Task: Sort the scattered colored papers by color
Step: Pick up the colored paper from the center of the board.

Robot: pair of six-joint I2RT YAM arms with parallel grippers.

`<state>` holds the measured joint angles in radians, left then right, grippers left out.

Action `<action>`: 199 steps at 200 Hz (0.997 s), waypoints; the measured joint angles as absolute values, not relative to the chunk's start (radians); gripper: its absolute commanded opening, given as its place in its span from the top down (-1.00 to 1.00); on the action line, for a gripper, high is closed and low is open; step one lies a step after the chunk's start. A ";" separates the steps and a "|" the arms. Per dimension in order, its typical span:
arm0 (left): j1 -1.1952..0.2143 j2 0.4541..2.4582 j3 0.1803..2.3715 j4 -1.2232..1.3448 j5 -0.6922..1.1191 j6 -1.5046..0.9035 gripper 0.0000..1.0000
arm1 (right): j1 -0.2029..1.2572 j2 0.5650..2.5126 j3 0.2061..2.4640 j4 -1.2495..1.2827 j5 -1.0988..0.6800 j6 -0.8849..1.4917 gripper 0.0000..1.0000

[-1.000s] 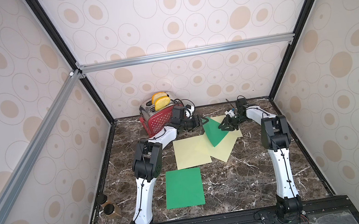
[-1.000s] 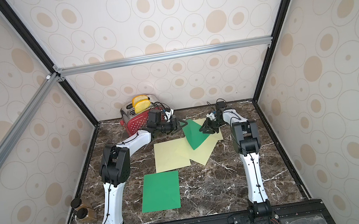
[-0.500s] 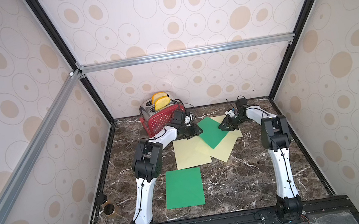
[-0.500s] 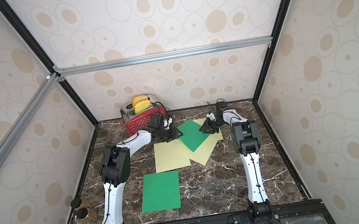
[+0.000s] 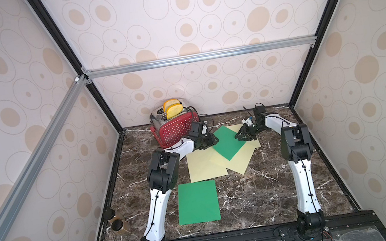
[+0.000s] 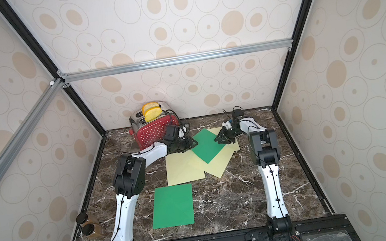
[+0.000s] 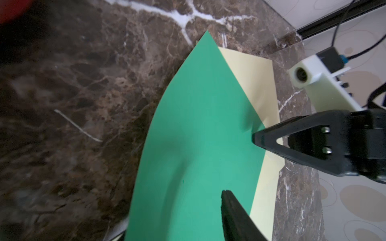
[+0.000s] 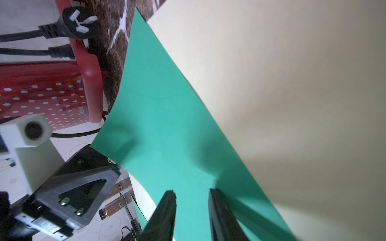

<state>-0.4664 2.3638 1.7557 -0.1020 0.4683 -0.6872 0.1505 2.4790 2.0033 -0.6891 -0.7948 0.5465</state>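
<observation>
Top green sheet (image 5: 227,143): corner nearest toaster (image 5: 175,131) straddled by left gripper (image 5: 212,141), clamp unclear. Right gripper (image 5: 238,136) part-open, tips on opposite edge.

Left gripper (image 5: 213,141) and right gripper (image 5: 239,137) reached far forward, low, tips facing — right's jaws slightly apart.

— What are we finding at the back?
— The toaster (image 5: 175,131) is standing back left on the table (image 5: 250,195), toast slices (image 5: 173,108) sitting in it; right of it, the top sheet (image 5: 227,142) is lying on overlapping sheets (image 5: 204,166).
— And nearer us?
— The lone sheet (image 5: 197,202) is lying just before that pile.
</observation>
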 measured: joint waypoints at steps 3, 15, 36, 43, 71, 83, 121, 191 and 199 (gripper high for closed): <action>-0.468 2.367 1.756 -0.095 0.469 -0.691 0.14 | 0.150 2.479 2.003 -0.689 -0.795 0.546 0.35; -0.473 2.368 1.756 -0.088 0.461 -0.701 0.28 | 0.149 2.481 2.004 -0.689 -0.800 0.546 0.34; -0.475 2.368 1.758 -0.083 0.451 -0.707 0.58 | 0.147 2.484 2.006 -0.689 -0.808 0.547 0.34; -0.477 2.368 1.758 -0.085 0.447 -0.706 0.62 | 0.146 2.484 2.006 -0.690 -0.810 0.547 0.34; -0.478 2.368 1.759 -0.089 0.439 -0.698 0.90 | 0.146 2.485 2.006 -0.690 -0.812 0.550 0.34; -0.478 2.368 1.759 -0.092 0.437 -0.695 1.00 | 0.146 2.485 2.006 -0.689 -0.812 0.550 0.32; -0.478 2.364 1.759 -0.091 0.422 -0.687 1.00 | 0.147 2.478 2.007 -0.679 -0.829 0.556 -0.03; -0.478 2.238 1.771 -0.052 0.453 -0.668 1.00 | 0.155 2.363 2.024 -0.765 -0.706 0.514 -0.27; -0.478 2.204 1.765 -0.045 0.469 -0.668 1.00 | 0.154 2.323 2.018 -0.782 -0.691 0.504 -0.27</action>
<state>-0.4778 2.2040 1.7649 -0.0448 0.4686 -0.6678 0.1535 2.3230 2.0182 -0.7822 -0.6914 0.5041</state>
